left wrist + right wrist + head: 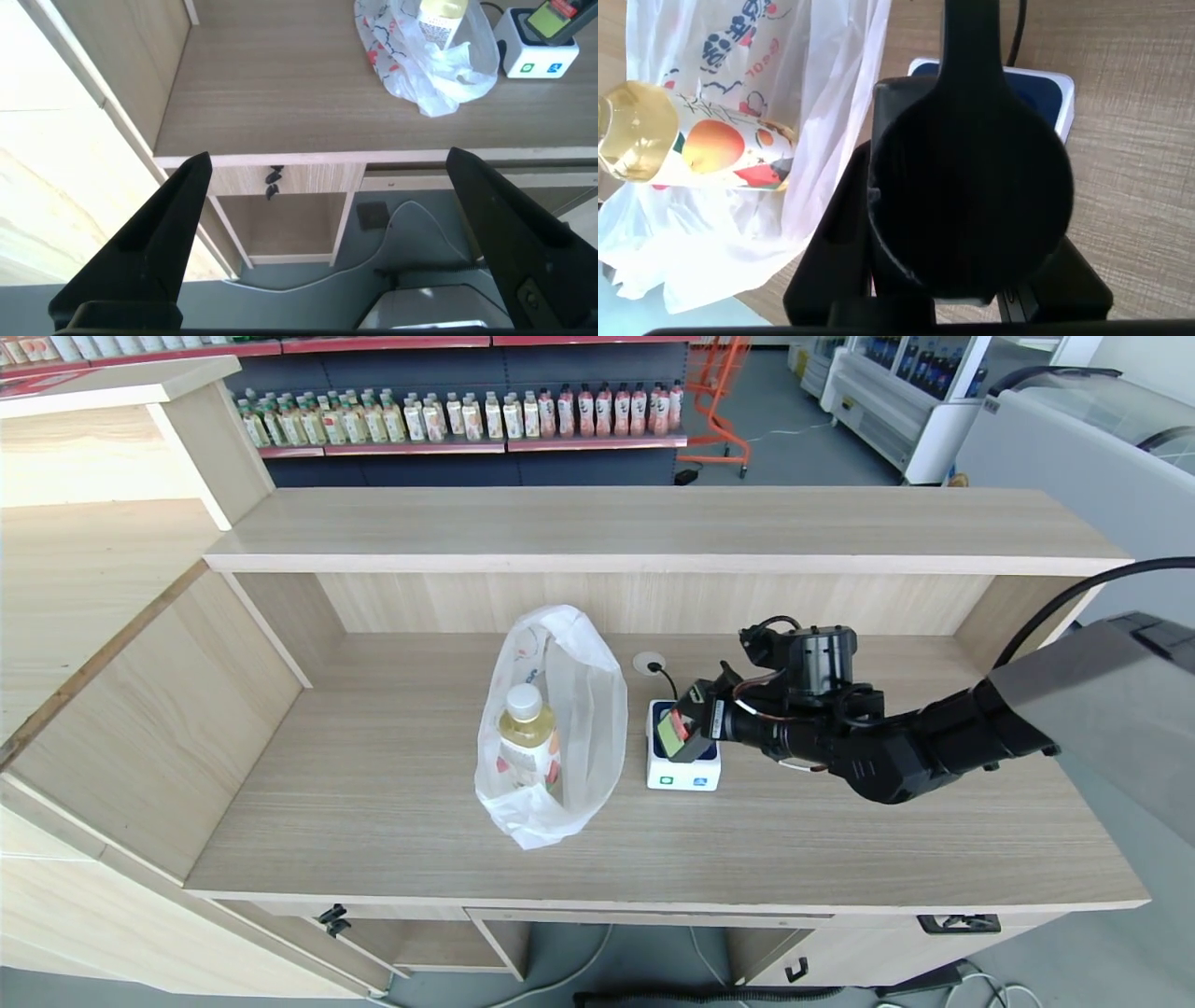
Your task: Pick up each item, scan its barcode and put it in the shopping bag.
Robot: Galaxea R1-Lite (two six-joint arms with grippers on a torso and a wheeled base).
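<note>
My right gripper (pixel 689 726) is shut on a small green and red item (pixel 672 735), held just above the white scanner box (pixel 684 771) with its blue top. In the right wrist view the item (pixel 971 191) shows as a dark round face in front of the scanner (pixel 1053 90). The white plastic shopping bag (pixel 571 709) stands open left of the scanner, with a pale drink bottle (pixel 527 735) upright inside. My left gripper (pixel 327 252) hangs open above and out past the counter's front edge, holding nothing.
The scanner's black cable (pixel 665 678) runs to a round port in the wooden counter (pixel 373 784). A raised shelf (pixel 653 532) and side walls box in the counter. Under it are open compartments (pixel 280 229) and loose cables.
</note>
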